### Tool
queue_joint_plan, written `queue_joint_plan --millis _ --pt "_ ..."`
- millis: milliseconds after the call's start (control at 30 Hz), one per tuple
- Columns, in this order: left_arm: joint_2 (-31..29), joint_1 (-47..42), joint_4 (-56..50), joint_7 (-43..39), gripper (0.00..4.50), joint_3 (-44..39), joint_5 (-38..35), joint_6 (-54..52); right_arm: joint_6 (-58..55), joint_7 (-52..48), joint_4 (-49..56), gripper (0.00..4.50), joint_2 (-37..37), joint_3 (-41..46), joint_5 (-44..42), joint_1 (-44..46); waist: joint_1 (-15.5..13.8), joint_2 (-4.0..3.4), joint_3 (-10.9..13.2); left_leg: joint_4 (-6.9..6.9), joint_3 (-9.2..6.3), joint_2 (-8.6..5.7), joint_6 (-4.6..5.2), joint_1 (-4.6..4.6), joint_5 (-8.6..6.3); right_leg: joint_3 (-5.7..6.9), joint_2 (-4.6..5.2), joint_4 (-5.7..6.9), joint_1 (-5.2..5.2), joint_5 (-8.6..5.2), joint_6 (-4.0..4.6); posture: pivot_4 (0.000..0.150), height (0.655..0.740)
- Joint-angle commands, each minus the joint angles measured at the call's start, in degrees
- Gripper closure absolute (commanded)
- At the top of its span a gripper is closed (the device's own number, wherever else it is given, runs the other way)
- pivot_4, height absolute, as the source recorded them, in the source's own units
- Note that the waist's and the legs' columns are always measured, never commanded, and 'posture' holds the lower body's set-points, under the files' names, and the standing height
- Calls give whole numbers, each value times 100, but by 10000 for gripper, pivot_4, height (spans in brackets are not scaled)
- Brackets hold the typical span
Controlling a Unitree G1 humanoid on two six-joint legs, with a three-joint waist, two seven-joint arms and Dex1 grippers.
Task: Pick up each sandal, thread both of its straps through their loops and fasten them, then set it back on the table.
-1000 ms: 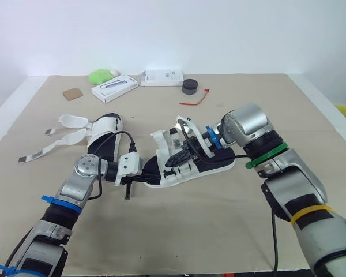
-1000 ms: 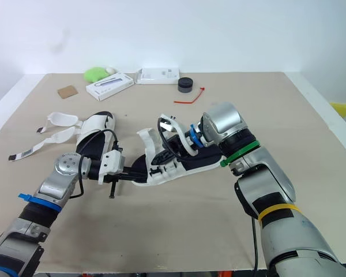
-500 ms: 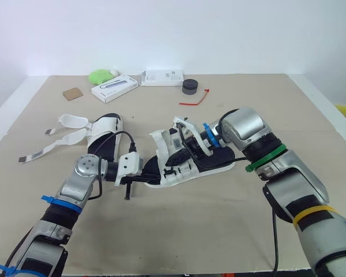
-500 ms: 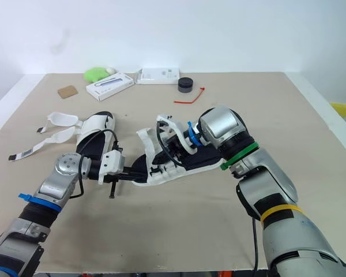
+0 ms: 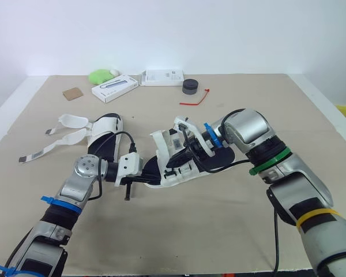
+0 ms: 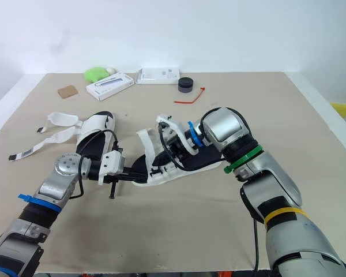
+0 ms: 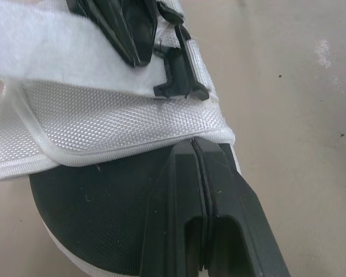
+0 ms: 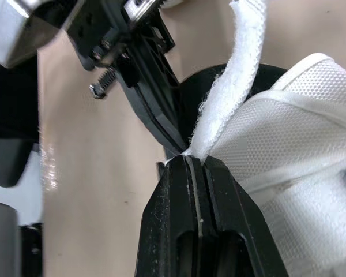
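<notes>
Gripping the near end of the first sandal point(image 5: 187, 167), the left tool point(image 5: 148, 175) is clamped narrow on the edge of the black sole. The sandal sits mid-desk between the two tools. The right tool point(image 8: 191, 165) is pinched flat on a white strap point(image 8: 242, 75) over the sandal's middle, close to a black buckle loop point(image 7: 176, 83). Whether the strap tip has gone through that loop is hard to tell from these angles.

Judgement: the first sandal is mid-threading, neither strap reads as fastened, and nothing is set back on the desk point(image 5: 179, 231) yet. The second sandal point(image 5: 105, 134) lies beyond the left arm, untouched, with its straps point(image 5: 56, 140) splayed open and flat. Most of the task is left: finish this strap, do the other, fasten both, put it down, then repeat on the second sandal.

Far-edge clutter: brown card point(image 5: 72, 93), white box point(image 5: 114, 88), green lump point(image 5: 100, 76), second white box point(image 5: 161, 77), black puck point(image 5: 190, 86), red tie point(image 5: 195, 99).
</notes>
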State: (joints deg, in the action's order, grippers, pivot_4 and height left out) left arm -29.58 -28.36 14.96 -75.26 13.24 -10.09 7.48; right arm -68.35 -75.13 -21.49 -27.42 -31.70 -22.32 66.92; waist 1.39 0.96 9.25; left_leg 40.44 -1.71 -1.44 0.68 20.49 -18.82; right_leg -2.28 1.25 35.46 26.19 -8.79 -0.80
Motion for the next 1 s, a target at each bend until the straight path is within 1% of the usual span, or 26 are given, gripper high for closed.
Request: queue_joint_plan --millis 33,367,733,1000 --pt "-52 165 75 -123 45000 209 128 -61 -431 -156 170 44604 -76 231 -250 258 0 0 0 0 0 0 0 1 0 0 0 0 1 0 0 1500 7400" --pt "-33 181 59 -115 45000 226 134 -55 -962 -128 420 44604 -171 187 -546 261 0 0 0 0 -1 0 0 2 0 1 0 -1 1 0 0 1500 7400" --pt "-30 212 30 -103 45000 232 141 -59 -1087 137 -90 44604 164 332 -551 394 1 0 0 -1 -1 0 0 2 0 1 1 -1 1 0 0 1500 7400" --pt "-39 236 11 -89 45000 229 148 -53 -745 126 -531 44604 149 47 -289 418 1 -1 0 -1 0 0 0 3 0 1 1 -3 2 0 0 1500 7400"
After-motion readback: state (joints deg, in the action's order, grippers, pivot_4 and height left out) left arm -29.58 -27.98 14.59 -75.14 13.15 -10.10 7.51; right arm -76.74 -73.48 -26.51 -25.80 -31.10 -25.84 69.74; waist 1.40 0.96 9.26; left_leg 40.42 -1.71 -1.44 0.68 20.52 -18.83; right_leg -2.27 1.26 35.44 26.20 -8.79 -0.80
